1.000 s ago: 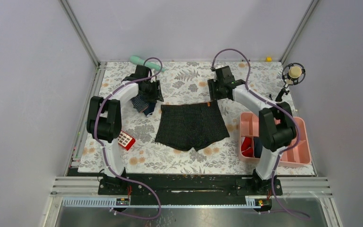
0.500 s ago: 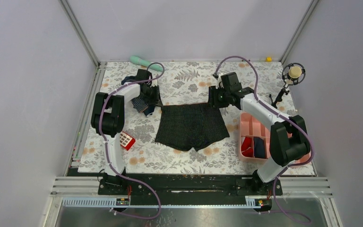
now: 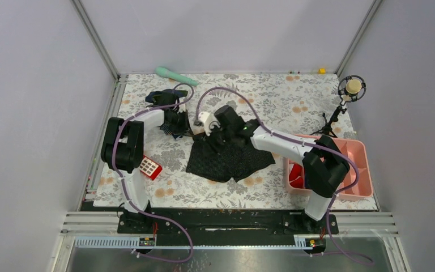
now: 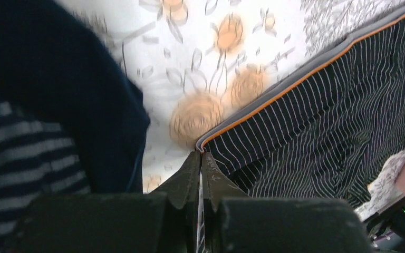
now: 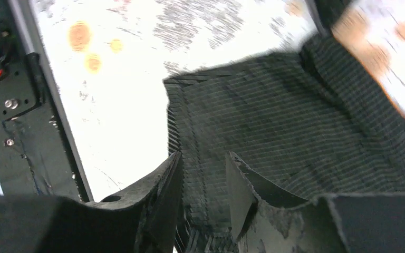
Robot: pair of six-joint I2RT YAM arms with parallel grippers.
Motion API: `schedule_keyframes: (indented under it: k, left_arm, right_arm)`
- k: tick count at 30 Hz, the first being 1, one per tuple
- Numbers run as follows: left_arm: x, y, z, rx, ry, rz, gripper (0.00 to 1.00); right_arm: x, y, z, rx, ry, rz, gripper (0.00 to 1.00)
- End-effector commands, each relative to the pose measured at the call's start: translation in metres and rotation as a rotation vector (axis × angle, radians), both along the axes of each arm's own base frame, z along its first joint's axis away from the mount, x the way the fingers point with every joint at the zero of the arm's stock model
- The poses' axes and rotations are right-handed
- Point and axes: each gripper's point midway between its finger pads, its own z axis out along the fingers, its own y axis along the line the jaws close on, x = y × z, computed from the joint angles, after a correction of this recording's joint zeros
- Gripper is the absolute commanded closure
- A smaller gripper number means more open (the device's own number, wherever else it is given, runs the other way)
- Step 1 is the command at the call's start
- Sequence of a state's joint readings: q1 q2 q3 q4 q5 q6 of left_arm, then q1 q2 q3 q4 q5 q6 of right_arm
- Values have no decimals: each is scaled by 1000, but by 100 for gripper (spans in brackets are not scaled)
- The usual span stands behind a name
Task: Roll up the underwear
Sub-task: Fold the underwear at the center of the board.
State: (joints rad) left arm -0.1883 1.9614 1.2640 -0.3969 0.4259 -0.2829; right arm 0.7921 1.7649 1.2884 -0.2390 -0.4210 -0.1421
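The top view shows the layout. The underwear (image 3: 232,161) lies on the floral worktop (image 3: 294,96) between the two arms, its near edge rumpled. The right arm reaches across it, so the right end effector (image 3: 210,140) sits over the garment's far-left part, just beside the left end effector (image 3: 186,131). From above, neither set of jaws can be read.

The left wrist camera shows that arm's grip. The left end effector (image 4: 200,156) is clenched, with its two fingers (image 4: 187,176) pressed flat together. The corner of the grey, orange-edged waistband (image 4: 295,79) sits right at their tips. From that corner the underwear (image 4: 321,116) spreads ahead and to the right, and its thin pale stripes show only at this range. To the left of the fingers lies a navy striped garment (image 4: 26,147), apart from the waistband, with bare floral cloth between them.

The right wrist camera shows the right end effector (image 5: 204,156) with its fingers (image 5: 163,184) apart. Dark striped fabric of the underwear (image 5: 295,121) fills the gap and runs on ahead and to the right. I cannot tell whether the pads pinch it or only straddle it. To the left of these fingers the fabric ends in a straight edge on bare worktop.

The overhead camera shows a red keypad (image 3: 151,168), well behind the left end effector towards its base, and a pink tray (image 3: 362,170) beside the right arm's elbow.
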Motion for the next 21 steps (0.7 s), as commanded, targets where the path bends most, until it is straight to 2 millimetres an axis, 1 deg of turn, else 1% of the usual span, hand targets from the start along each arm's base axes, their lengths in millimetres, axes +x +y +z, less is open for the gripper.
schedule_keyframes:
  k: [1,4,7,8,9,11,14,18,21]
  left_arm:
    - [-18,7,21,2,-29,30,100]
    - [-29,11,21,16,-55,21,100]
    - [-27,16,21,40,-85,16,100]
    - [-25,17,20,46,-87,13,100]
    - [-24,18,19,51,-81,12,100]
    - [-21,20,16,52,-59,16,100]
    - [-20,24,13,45,-39,28,100]
    - [-23,23,13,27,-22,33,100]
    - [-26,22,11,16,-17,36,100]
  right_arm:
    - [-20,49,6,82,-195,203,57]
    - [-43,75,-6,87,-169,267,59]
    - [-66,95,-17,83,-171,317,61]
    - [-68,97,-22,73,-177,319,61]
    - [-73,106,-22,86,-203,329,61]
    - [-79,113,-27,75,-228,350,62]
    - [-83,116,-37,43,-279,383,62]
    - [-76,118,-48,1,-321,385,59]
    - [-75,121,-51,-8,-324,399,57]
